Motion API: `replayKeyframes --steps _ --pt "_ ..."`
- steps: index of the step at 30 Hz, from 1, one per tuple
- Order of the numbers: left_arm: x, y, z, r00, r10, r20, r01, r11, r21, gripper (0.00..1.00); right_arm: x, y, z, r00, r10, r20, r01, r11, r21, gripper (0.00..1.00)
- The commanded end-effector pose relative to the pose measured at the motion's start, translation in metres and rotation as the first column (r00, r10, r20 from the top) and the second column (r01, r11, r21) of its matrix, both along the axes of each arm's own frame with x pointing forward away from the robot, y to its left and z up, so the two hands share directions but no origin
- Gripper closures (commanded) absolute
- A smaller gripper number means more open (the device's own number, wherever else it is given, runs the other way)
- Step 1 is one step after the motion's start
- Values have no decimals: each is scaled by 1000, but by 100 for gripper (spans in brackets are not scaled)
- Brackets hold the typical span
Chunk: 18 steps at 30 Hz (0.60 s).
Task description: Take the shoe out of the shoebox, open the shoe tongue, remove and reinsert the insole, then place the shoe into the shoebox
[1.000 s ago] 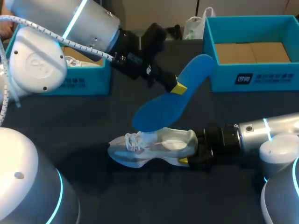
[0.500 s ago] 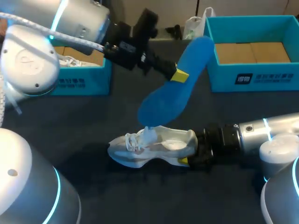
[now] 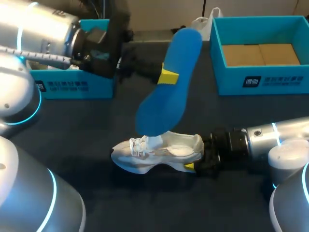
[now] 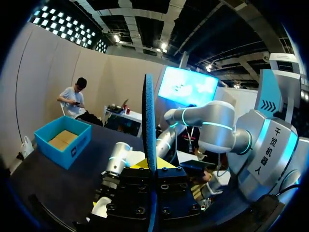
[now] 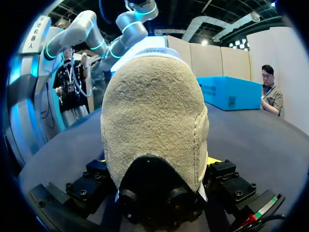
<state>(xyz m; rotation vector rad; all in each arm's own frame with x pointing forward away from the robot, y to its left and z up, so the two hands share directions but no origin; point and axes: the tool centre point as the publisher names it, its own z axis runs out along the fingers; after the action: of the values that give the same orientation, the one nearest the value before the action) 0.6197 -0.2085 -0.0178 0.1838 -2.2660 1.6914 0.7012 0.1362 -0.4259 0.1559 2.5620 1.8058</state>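
Plainly, white print marks the far-right shoebox.

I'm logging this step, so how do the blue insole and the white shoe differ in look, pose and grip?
The insole is blue and flat; the shoe is white and bulky. The insole is up off the table, tilted, its lower end well above the shoe, which rests on the table. The left tool grips the insole mid-length; the right tool grips the shoe's heel. Each is clamped in one tool.

Left end effector aloft, clamped.
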Motion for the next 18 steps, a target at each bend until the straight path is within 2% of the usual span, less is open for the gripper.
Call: replayKeyframes --steps 1,12,18 --pt "-5 5 -3 1000 16 -1 -16 999 -36 100 -1 3 -2 1000 -1 0 1 1000 -4 100" --pt "-8 23 33 1000 18 -3 -19 991 -133 100 -1 3 -2 1000 -1 0 1 1000 -4 100" --pt "-15 32 42 999 21 -38 -26 989 -144 100 -1 3 -2 1000 -1 0 1 1000 -4 100"
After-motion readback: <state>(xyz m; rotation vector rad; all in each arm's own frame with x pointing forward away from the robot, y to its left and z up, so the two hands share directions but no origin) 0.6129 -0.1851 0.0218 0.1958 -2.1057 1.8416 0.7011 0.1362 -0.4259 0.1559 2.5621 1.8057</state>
